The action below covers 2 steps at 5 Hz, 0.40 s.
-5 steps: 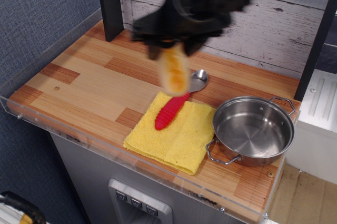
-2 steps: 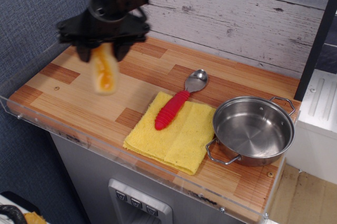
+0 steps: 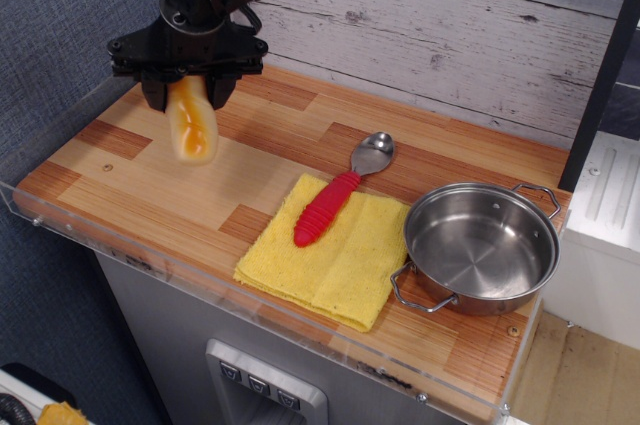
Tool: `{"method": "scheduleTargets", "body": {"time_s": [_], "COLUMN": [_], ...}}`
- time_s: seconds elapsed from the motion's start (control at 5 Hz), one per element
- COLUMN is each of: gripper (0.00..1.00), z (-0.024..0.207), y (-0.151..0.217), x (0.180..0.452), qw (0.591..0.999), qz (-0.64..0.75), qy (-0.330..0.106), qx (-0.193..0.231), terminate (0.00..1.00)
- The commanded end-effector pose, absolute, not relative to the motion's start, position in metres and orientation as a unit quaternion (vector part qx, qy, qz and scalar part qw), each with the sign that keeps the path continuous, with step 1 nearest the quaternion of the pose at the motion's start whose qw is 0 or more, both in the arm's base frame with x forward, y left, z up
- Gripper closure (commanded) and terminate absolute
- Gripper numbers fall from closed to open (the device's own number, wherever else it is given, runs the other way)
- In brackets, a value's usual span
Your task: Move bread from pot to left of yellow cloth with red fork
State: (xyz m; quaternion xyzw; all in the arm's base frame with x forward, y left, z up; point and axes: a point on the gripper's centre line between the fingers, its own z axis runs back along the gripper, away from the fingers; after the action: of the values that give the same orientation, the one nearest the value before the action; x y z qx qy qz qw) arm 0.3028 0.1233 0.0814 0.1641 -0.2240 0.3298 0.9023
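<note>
Above the counter's left end, the gripper (image 3: 187, 97) was clamped on the bread (image 3: 191, 125), hanging upright, well left of the yellow cloth (image 3: 330, 250); released from that height, the rounded roll risked rolling off the edge.

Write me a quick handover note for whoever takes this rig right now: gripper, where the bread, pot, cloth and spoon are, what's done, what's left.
Gripper: shut on the bread, which hangs upright above the left part of the counter.
Pot: empty, at the right.
Yellow cloth: beside the pot, on its left.
Red spoon: handle on the cloth, silver head on the wood beyond it.
Done: bread is out of the pot and carried to the cloth's left.
Left: lower it, release it on the wood, and withdraw.
</note>
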Motion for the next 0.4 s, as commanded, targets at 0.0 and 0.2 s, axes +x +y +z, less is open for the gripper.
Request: {"method": "scheduleTargets", "body": {"time_s": [0.0, 0.2], "gripper": [1.00, 1.00], "z": [0.077, 0.062], "y": [0.134, 0.125], "x": [0.313, 0.311], "qw": [0.909, 0.918], "qz": [0.311, 0.300], "qy": [-0.222, -0.207], "qx": [0.164, 0.159], "terminate": [0.00, 0.00]}}
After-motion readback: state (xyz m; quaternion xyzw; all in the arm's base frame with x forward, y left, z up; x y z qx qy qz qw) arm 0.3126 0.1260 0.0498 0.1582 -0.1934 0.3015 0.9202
